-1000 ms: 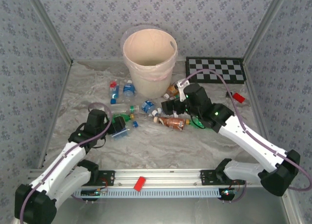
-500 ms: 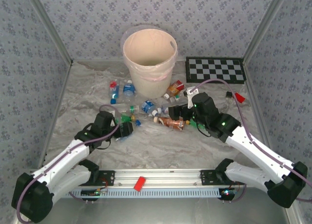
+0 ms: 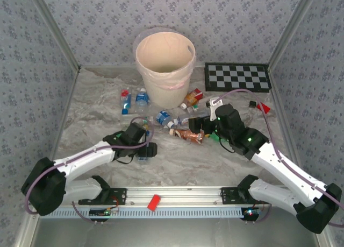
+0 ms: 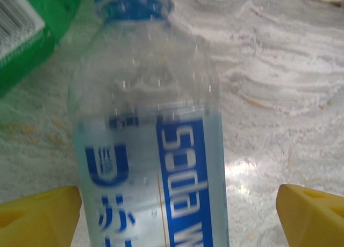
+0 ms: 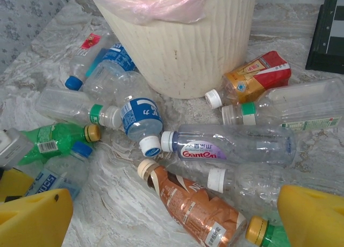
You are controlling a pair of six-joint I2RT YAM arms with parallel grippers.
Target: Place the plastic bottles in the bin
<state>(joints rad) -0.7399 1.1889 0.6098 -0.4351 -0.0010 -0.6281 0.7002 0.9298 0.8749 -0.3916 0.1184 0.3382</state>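
Where your left gripper sits: it has swung in from the left side to the near edge of the plastic bottles, fingers spread.
Blue-labelled bottle: lies on the table between those fingers, not yet pinched. This looks like your next pick.
Right gripper: it has drifted slightly right and hangs spread wide and empty over the brown bottle.
Bin: unmoved at the back, with the bottles you can see all lying on the table in front of it.

Thick clutter of plastic bottles before the bin; bare table nearer.
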